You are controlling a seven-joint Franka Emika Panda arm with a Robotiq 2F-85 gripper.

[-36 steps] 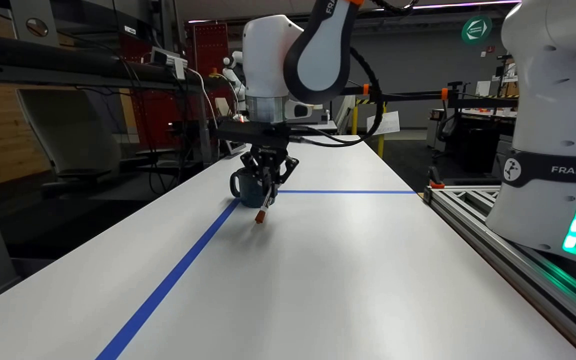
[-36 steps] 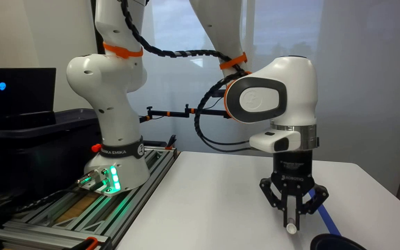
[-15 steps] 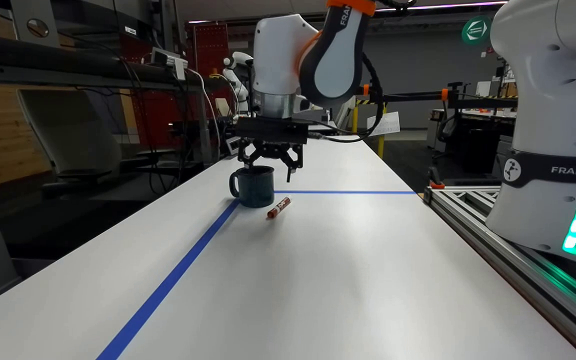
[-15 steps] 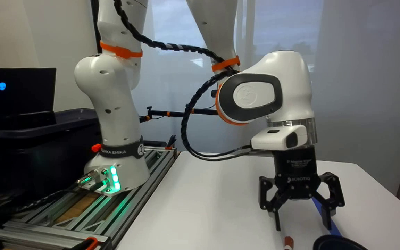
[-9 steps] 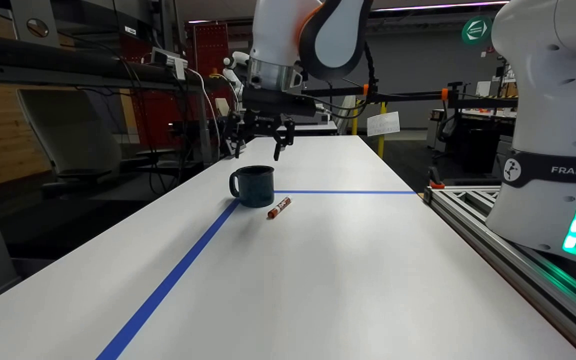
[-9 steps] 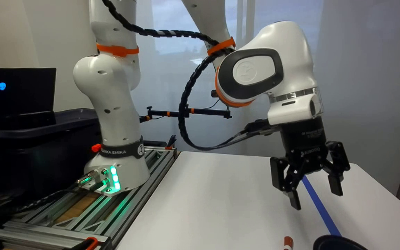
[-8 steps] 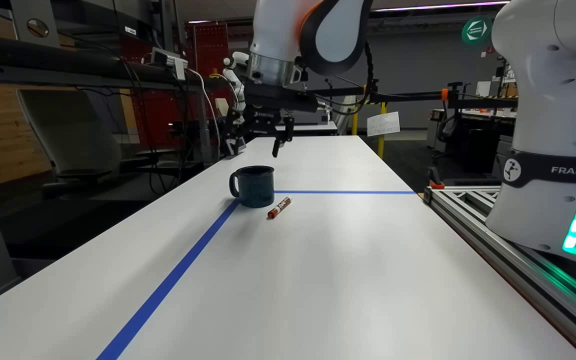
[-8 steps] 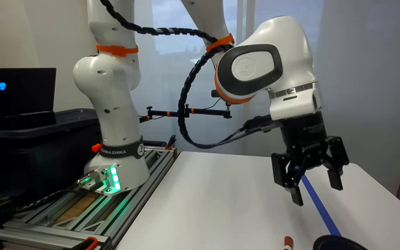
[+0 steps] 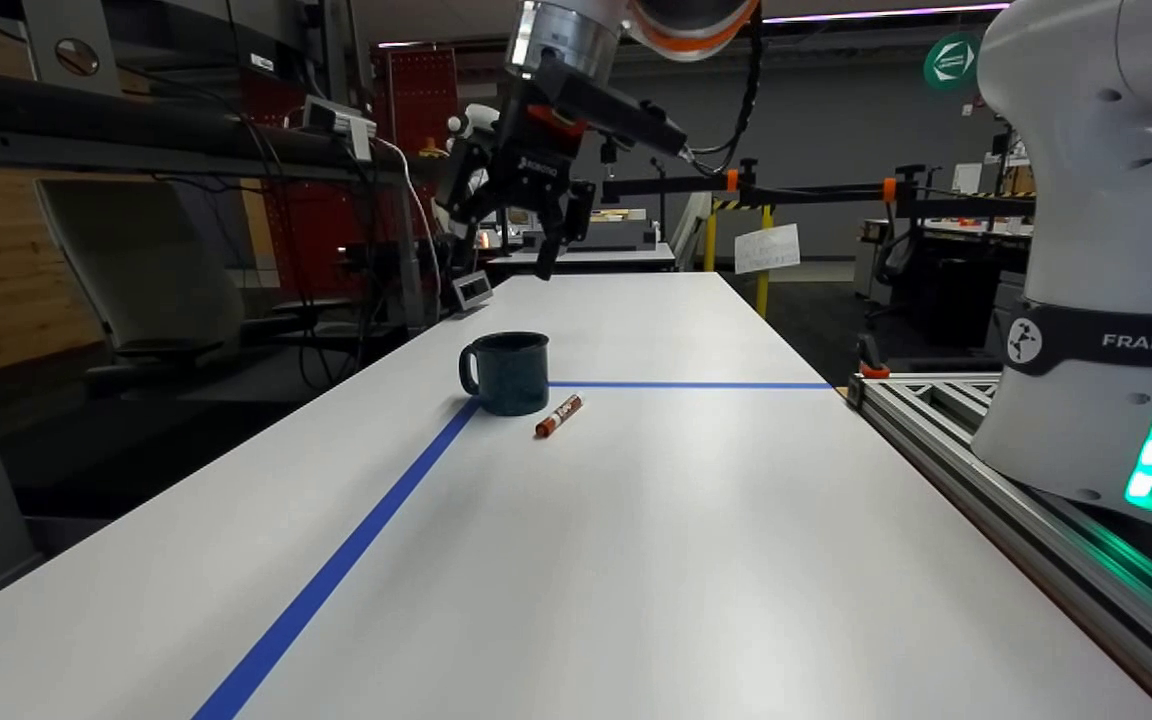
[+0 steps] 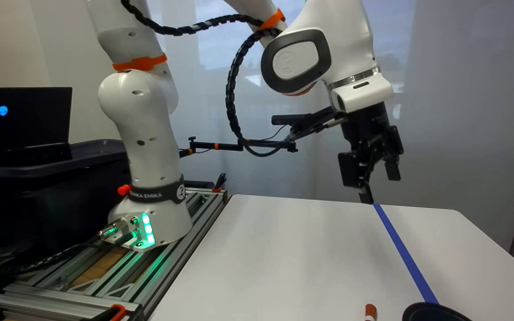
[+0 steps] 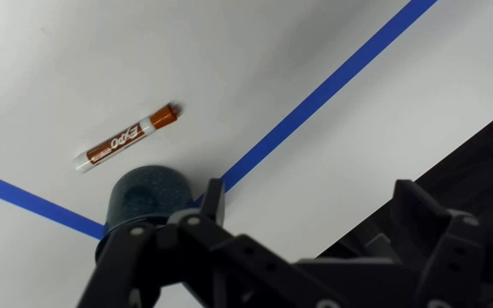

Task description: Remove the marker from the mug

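Wrist view showed the marker (image 11: 126,139) lying on the table (image 11: 79,77) just beside the mug (image 11: 150,192), apart from it. The gripper (image 11: 310,184) hung above, unclenched and spread wide; it partly hid the mug, whose inside I couldn't make out.

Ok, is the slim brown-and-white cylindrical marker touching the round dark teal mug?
Apart: in the wrist view, a strip of white tabletop shows between the marker and the mug.
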